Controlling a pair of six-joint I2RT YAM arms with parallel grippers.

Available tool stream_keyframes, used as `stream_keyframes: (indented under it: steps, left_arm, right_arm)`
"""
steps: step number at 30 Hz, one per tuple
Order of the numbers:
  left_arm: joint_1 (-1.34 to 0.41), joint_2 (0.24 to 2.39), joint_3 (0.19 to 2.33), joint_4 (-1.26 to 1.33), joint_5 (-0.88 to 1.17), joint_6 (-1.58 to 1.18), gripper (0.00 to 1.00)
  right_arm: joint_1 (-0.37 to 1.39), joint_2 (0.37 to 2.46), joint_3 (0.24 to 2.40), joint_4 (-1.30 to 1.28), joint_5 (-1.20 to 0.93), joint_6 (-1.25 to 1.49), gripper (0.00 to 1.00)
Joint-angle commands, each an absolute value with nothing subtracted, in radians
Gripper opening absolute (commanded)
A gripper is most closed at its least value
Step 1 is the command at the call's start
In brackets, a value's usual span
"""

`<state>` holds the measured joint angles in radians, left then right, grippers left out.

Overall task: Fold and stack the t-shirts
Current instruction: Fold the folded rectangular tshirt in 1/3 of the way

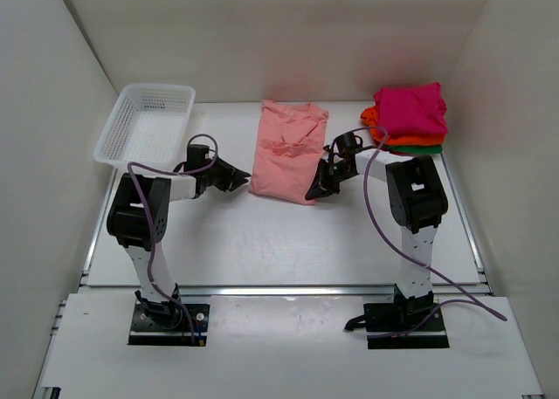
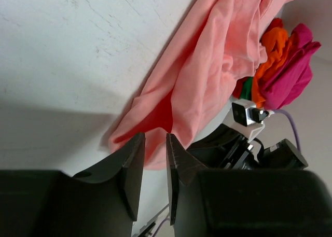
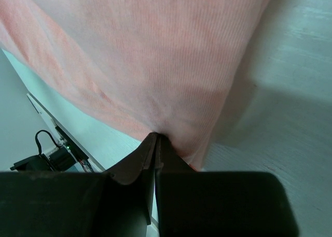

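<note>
- Top view: the pink t-shirt (image 1: pixel 288 150) lies rumpled and half-folded mid-frame on the white table (image 1: pixel 288 242). The left gripper (image 1: pixel 238 179) is at its lower-left corner and the right gripper (image 1: pixel 316 189) at its lower-right. The folded stack (image 1: pixel 410 115) sits upper right, the mesh basket (image 1: pixel 131 111) upper left, and plain white walls (image 1: pixel 288 32) close in all round.
- Left wrist: the jaws are narrowly parted, right at the pink t-shirt (image 2: pixel 207 81) corner. Whether cloth sits between them, I can't tell. The risk is that they close on air and only one corner lifts.
- Right wrist: the jaws are pressed together, pinching a thin pucker of the pink t-shirt (image 3: pixel 145 55) hem. A bite that shallow could slip out under a pull. The smooth table (image 3: pixel 290 66) offers no drag, so the fold could skew.
</note>
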<state>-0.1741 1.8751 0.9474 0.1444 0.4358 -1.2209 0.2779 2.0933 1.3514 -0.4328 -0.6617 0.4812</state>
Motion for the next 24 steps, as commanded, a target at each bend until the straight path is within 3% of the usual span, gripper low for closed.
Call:
stream_keyframes:
  steps: [1,14,22,24]
  left_arm:
    - [-0.183,1.89,0.928,0.274,0.413,-1.321,0.34]
    - [-0.201,1.93,0.881,0.362,0.521,-1.41,0.34]
    - [-0.21,1.914,0.811,0.349,0.603,-1.382,0.27]
    - [-0.209,1.917,0.822,0.284,0.641,-1.315,0.21]
  right_arm:
    - [0.264,2.115,1.327,-0.466,-0.594,0.434,0.0]
    - [0.267,2.121,1.328,-0.471,-0.601,0.436,0.0]
    - [0.27,2.131,1.332,-0.468,-0.592,0.439,0.0]
    - [0.264,2.132,1.333,-0.468,-0.592,0.437,0.0]
